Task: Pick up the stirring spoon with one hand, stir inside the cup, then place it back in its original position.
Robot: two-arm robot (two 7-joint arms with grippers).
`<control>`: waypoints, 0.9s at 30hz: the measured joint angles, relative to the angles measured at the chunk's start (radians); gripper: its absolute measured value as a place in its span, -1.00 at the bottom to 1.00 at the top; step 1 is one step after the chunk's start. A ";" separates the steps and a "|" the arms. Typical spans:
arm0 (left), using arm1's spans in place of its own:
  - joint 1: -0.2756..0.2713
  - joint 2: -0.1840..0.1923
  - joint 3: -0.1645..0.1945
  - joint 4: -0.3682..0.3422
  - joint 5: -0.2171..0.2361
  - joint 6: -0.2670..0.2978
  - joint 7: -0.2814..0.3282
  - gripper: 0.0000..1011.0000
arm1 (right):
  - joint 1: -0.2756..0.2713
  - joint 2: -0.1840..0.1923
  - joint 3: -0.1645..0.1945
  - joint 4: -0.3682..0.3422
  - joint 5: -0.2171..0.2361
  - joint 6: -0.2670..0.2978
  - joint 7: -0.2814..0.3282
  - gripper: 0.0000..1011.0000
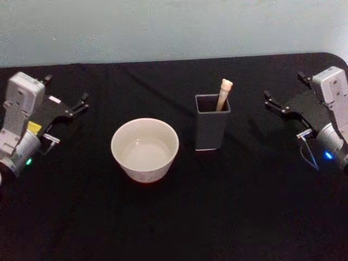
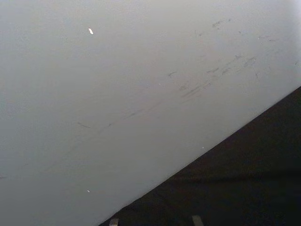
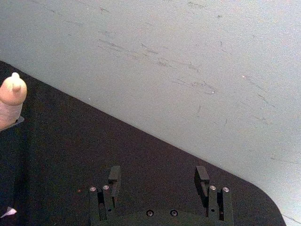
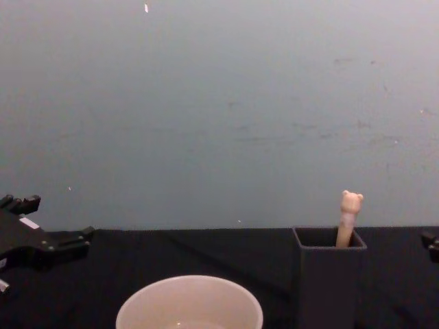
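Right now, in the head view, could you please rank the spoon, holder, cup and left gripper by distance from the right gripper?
From the right gripper, far right:
1. stirring spoon, centre-right, handle up
2. dark grey holder, centre-right
3. cup, centre-left
4. left gripper, far left

Black tablecloth (image 1: 174, 217) — behind it, a scuffed pale wall (image 4: 219, 103).

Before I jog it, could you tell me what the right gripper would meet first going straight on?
Probably the wall: the right gripper, open, points past the spoon across bare table, though depth is unclear.
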State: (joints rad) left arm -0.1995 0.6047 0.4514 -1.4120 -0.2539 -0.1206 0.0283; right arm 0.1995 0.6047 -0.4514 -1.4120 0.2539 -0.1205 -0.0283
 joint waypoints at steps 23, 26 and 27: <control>0.000 0.000 0.000 0.000 0.000 0.000 0.000 0.98 | -0.056 0.028 0.053 -0.107 0.090 0.045 0.120 0.98; 0.000 0.000 0.000 0.000 0.000 0.000 0.000 0.98 | -0.076 0.042 0.071 -0.152 0.137 0.057 0.178 0.98; 0.000 0.000 0.000 0.000 0.000 0.000 0.000 0.98 | -0.085 0.049 0.078 -0.172 0.162 0.065 0.207 0.98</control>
State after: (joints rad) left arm -0.1995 0.6047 0.4514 -1.4120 -0.2539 -0.1205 0.0283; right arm 0.1146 0.6542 -0.3732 -1.5840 0.4158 -0.0557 0.1784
